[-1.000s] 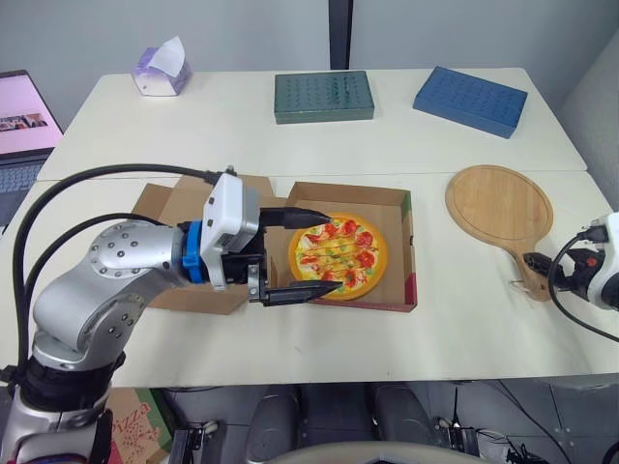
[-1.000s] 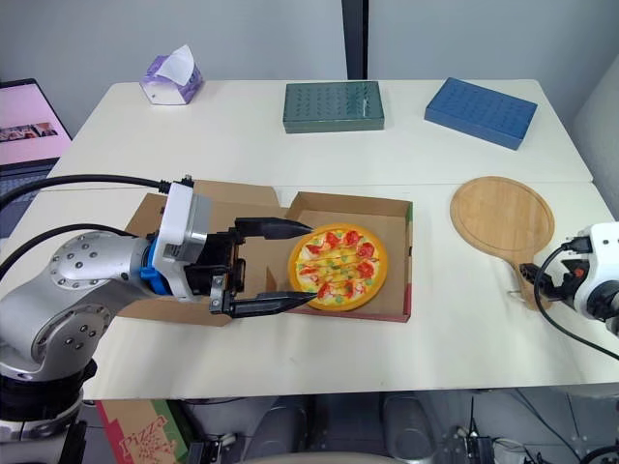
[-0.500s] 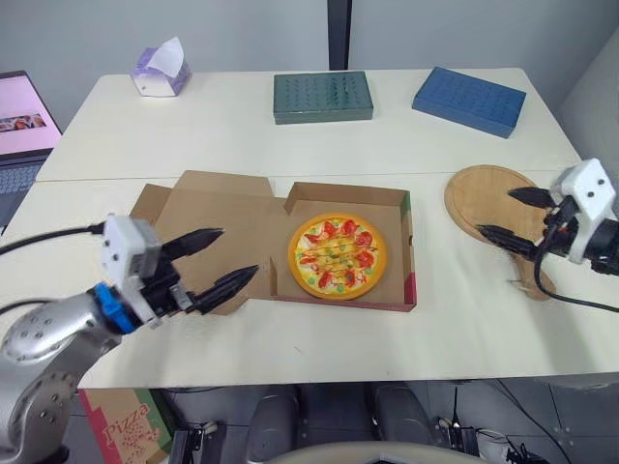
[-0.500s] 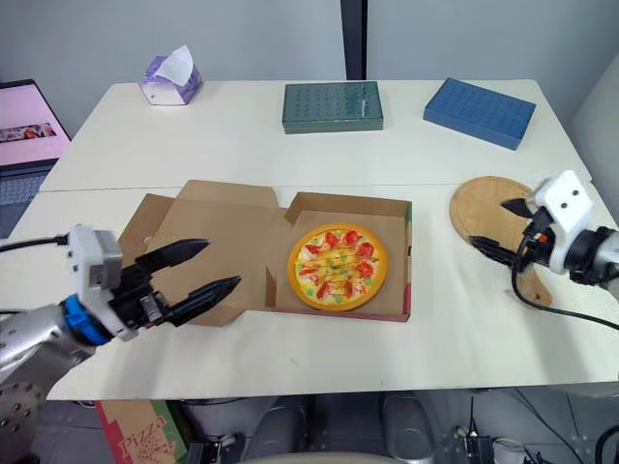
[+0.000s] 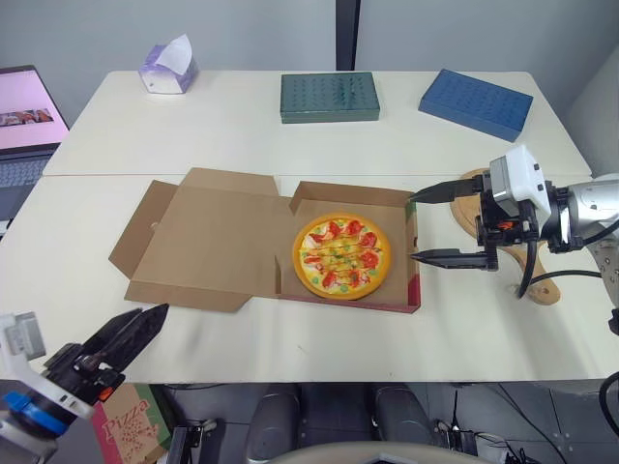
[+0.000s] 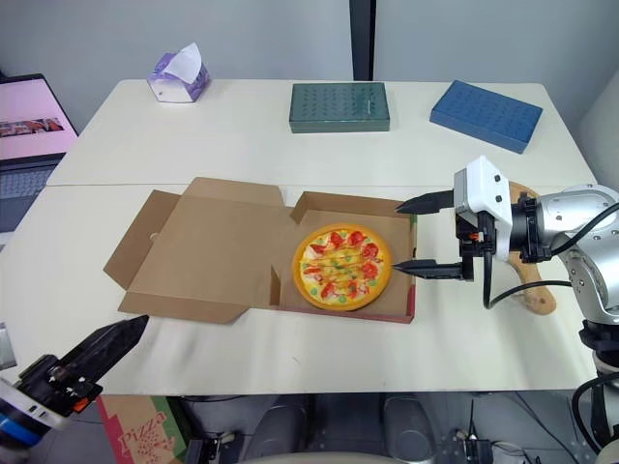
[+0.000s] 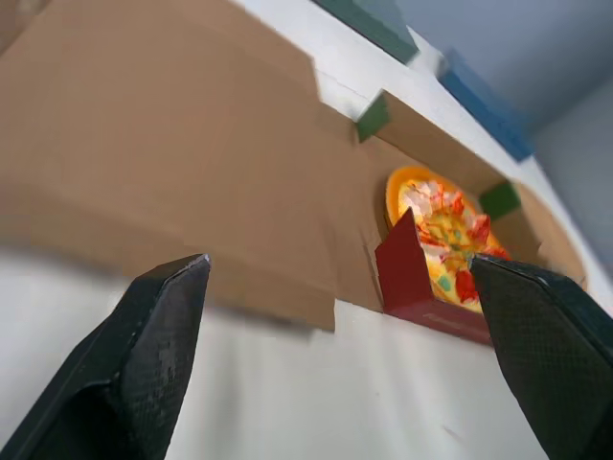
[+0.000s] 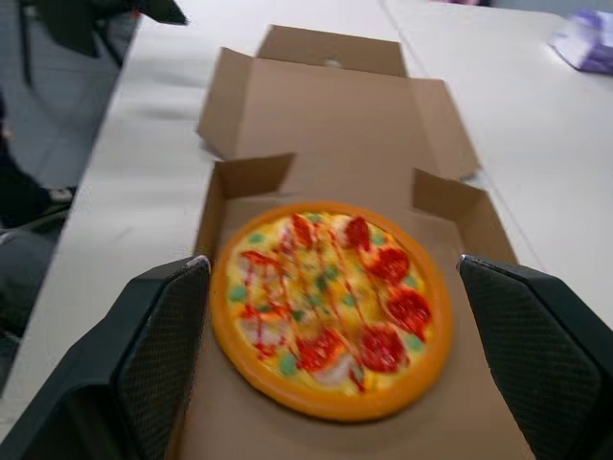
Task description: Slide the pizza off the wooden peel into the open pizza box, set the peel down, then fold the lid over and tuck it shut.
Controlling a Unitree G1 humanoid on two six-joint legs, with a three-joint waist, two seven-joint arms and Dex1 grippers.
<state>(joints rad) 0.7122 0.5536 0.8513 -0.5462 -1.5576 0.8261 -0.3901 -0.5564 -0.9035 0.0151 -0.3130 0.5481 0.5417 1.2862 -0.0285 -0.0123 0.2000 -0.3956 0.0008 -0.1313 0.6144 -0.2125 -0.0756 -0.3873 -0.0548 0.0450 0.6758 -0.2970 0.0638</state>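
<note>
The pizza point(image 5: 341, 255) lies flat in the base of the open cardboard box point(image 5: 348, 194). The box lid point(image 5: 208, 237) is spread flat on the table to the left. My right gripper point(image 5: 417, 227) is open at the box's right wall, with its fingers pointing at the pizza and nothing between them. The wooden peel point(image 5: 540, 282) lies on the table behind that gripper, partly hidden by it. My left gripper point(image 5: 145, 324) hovers open over the table's front left part, its fingertips close to the lid. The left wrist view looks across the lid toward the pizza point(image 7: 442, 222).
At the back of the table there is a tissue box point(image 5: 169, 66) on the left, a green case point(image 5: 329, 97) in the middle and a blue case point(image 5: 476, 102) on the right. A laptop point(image 5: 24, 116) stands at the far left. Another pizza box point(image 5: 131, 425) lies on the floor.
My left gripper has drawn back from the box to the table's front left part. My right gripper has swung left from over the peel to the box's right wall, and it is still open.
</note>
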